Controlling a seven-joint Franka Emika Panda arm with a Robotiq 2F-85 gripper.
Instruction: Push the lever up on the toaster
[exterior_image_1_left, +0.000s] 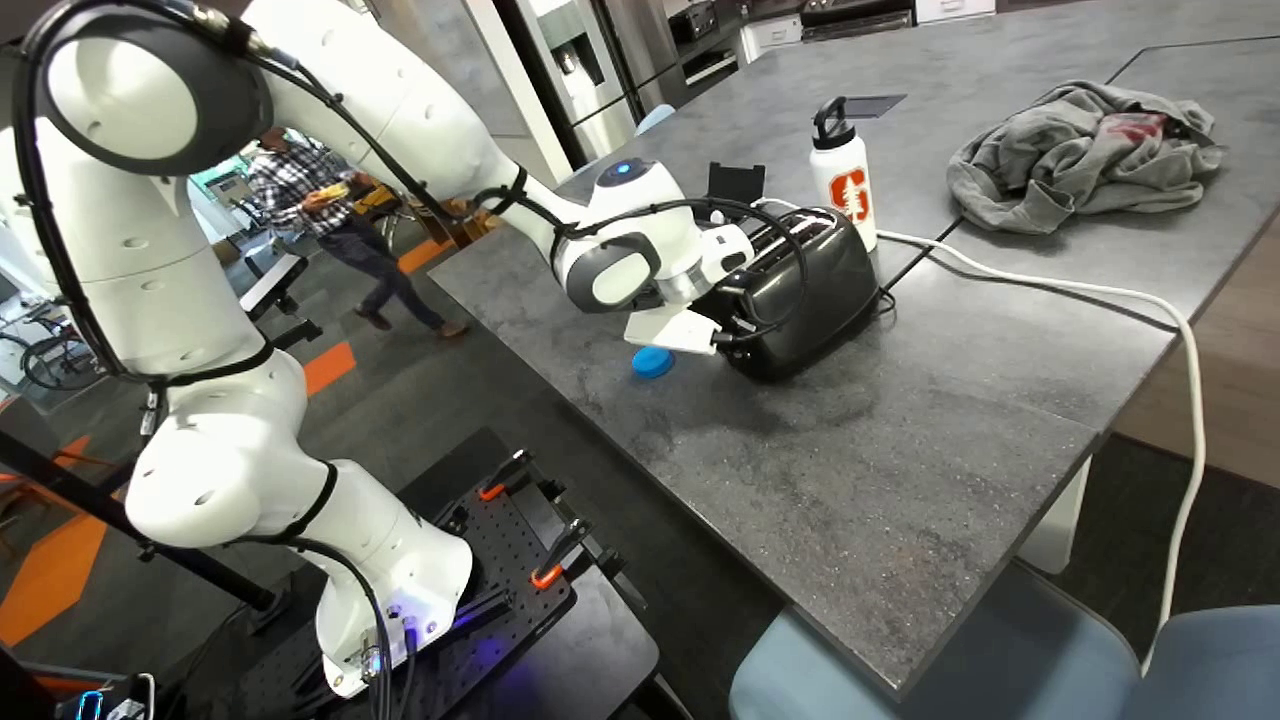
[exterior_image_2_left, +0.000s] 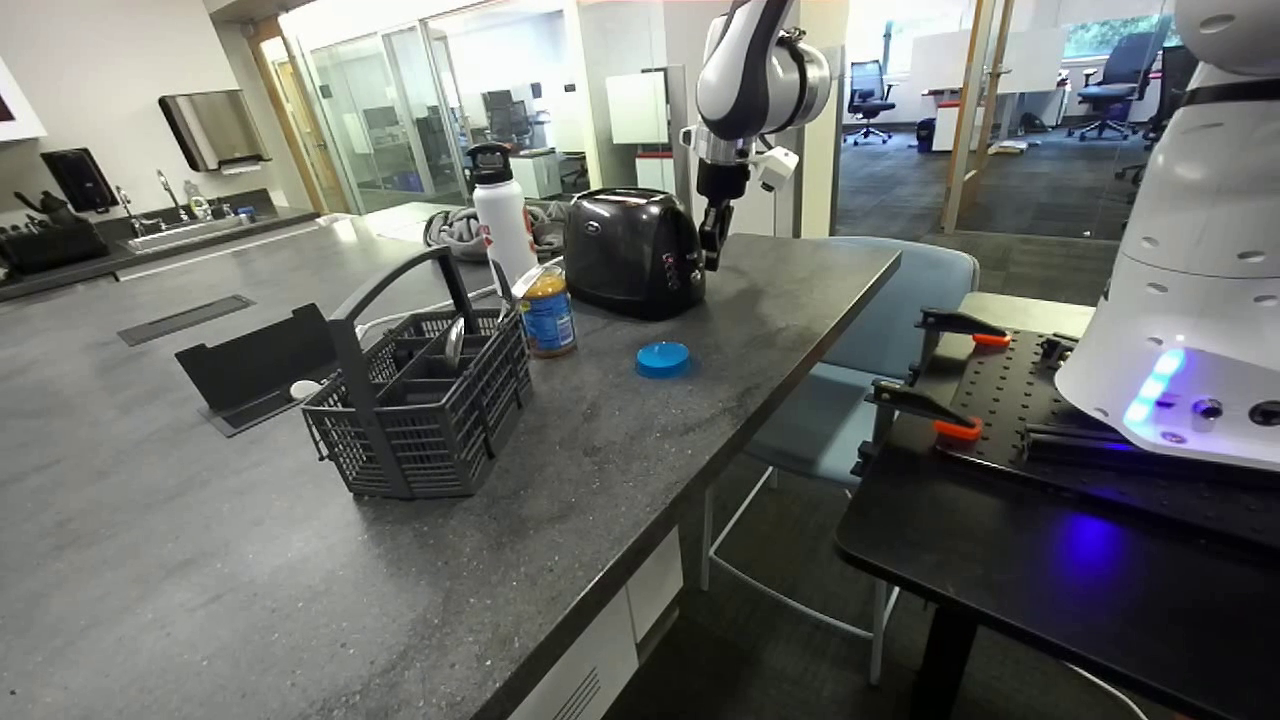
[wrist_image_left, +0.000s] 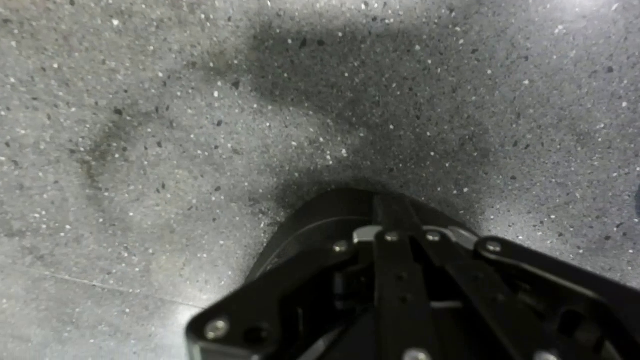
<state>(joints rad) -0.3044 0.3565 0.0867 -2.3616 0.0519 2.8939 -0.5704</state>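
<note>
In both exterior views the black toaster stands upright on the speckled grey table; in an exterior view, with the toaster as the centre of the dial, the pincer hangs at 3 o'clock, pointing down just beside the end that bears the small controls; the lever cannot be made out, and whether the pincer touches it I cannot tell; in the wrist view the two fingers lie together, their tips meeting.

On that same dial the blue lid lies flat at 6 o'clock; the blue-labelled jar stands upright at 8 o'clock; farther out that way sits the grey cutlery basket, its handle raised, a silvery utensil inside; the white water bottle with its black cap stands upright between 9 and 10 o'clock.

In an exterior view the grey cloth lies bunched at 2 o'clock from the toaster; the white cable passes 3 o'clock and hangs over the table's edge; a person in a plaid shirt is well apart, at about 9 o'clock.
</note>
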